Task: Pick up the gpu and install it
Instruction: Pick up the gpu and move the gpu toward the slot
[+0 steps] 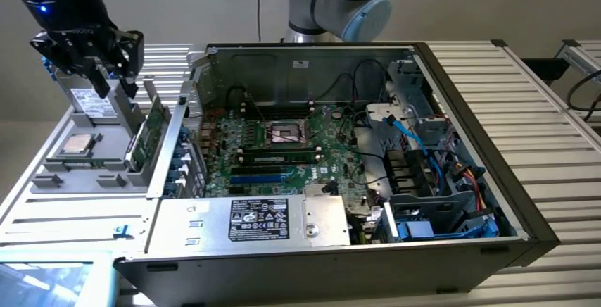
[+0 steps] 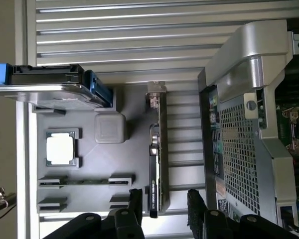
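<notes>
Fingers (image 2: 135, 201) stand spread wide with nothing pinched between them. In the wrist view the near end of the gpu (image 2: 157, 159) lies in the gap between them, closer to one finger than the other, and neither finger clearly touches it.

The gpu stands on its long edge in a grey parts tray (image 2: 89, 164). Seen edge-on, it is a thin card with a black cooler shroud on one face, a green circuit board on the other and a silver bracket at the far end. In the exterior view the gpu (image 1: 156, 125) shows its green face at the tray's (image 1: 56, 180) side nearest the open computer case (image 1: 310, 57), at the exterior view's left.

The gripper (image 1: 112, 85) hangs in the upper left of the exterior view, pointing straight down over the tray, its tips above the card. The arm (image 1: 338, 1) rises behind the case at top centre, with grey links and light blue joint caps.

I count one arm, one gripper with two black fingers, one gpu, one silver hard drive (image 1: 92, 103) with a white label standing at the tray's far end, one processor chip (image 1: 77, 143) lying flat in its pocket, and one case with its side open and the motherboard exposed. Tray and case both sit on a slatted aluminium table (image 1: 526, 82).
</notes>
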